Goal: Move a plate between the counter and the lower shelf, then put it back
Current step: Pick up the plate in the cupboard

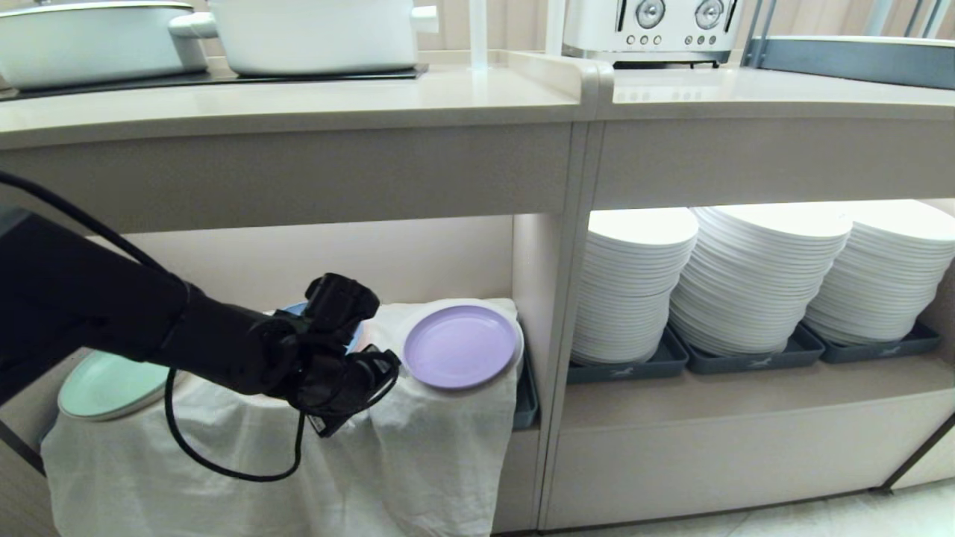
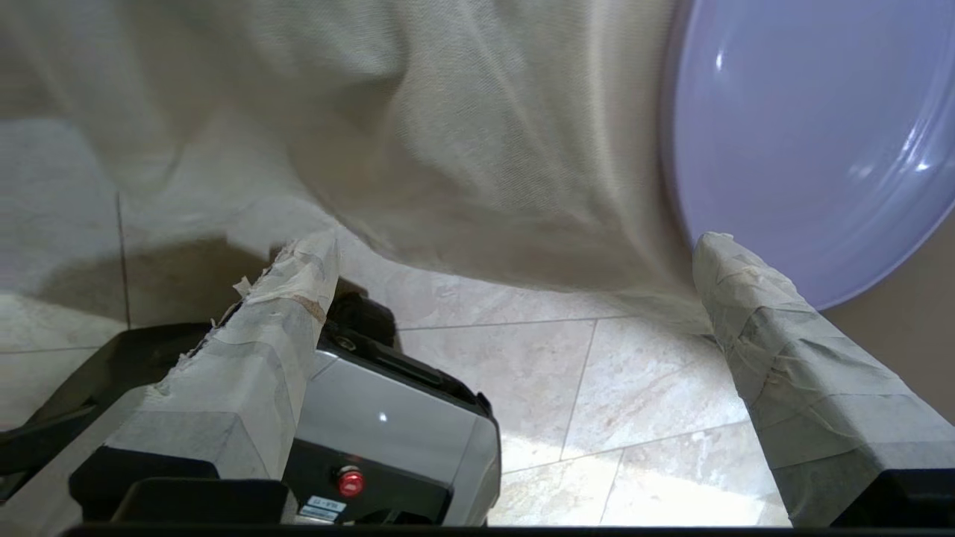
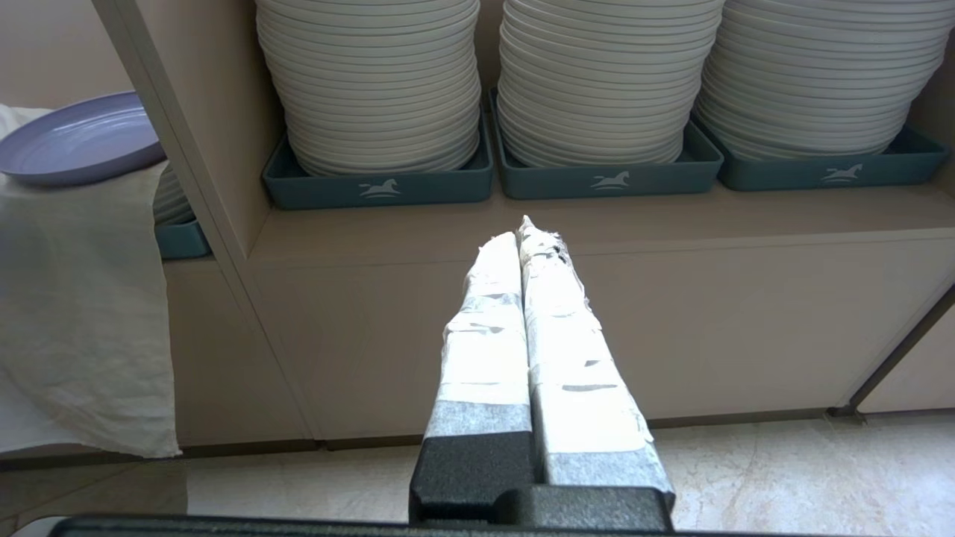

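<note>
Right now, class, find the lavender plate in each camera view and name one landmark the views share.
Head view: plate centre, on the white cloth.
Left wrist view: plate upper right corner.
Right wrist view: plate far left edge.
Shared landmark: the white cloth.

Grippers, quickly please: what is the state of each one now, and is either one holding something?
Left gripper: jaws open, holding nothing, beside the purple plate.
Right gripper: jaws closed, holding nothing.

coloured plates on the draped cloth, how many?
3: lavender plate at the cloth's right end; blue plate mid, mostly hidden behind the left gripper; mint green plate at the left end. The arm may hide more.
</note>
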You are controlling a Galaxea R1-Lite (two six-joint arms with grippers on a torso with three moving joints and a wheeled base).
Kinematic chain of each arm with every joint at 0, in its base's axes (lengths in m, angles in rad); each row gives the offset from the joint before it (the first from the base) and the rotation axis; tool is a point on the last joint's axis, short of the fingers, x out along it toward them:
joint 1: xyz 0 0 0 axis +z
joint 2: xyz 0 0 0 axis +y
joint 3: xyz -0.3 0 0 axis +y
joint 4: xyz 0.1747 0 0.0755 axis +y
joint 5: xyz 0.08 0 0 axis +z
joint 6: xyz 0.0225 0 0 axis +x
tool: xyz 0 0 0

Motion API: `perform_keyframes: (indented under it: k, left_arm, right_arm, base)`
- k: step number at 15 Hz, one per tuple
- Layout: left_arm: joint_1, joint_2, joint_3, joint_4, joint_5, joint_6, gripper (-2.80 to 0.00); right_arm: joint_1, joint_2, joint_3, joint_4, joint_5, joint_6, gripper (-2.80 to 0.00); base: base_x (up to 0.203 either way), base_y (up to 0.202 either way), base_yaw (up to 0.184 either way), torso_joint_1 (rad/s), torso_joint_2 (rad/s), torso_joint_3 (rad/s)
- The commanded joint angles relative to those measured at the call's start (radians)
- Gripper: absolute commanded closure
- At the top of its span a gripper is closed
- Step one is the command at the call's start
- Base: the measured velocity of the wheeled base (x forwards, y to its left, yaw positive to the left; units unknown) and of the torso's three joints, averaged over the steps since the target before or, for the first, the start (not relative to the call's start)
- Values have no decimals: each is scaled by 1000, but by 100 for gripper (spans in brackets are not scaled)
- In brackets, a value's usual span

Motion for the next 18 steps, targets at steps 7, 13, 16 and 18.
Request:
perform_keyframes:
  k: [7,13,16,18]
  left_arm:
    - [-46,-91,144,-2,47,-20,0]
    - [-82,-202,250,-2,69,-20,0]
    - [-83,-272,308,-2,81,-19,0]
    - [-84,-331,348,-1,87,-18,0]
  right_arm:
    - [-1,0,0,0,-1,0,0]
    - [0,0,0,0,-1,0,0]
    - [0,0,0,0,0,0,0]
    - [0,0,0,0,0,0,0]
  base:
    - [0,0,0,0,0,0]
    - [0,0,0,0,0,0]
    - [0,0,0,0,0,0]
    - [0,0,0,0,0,0]
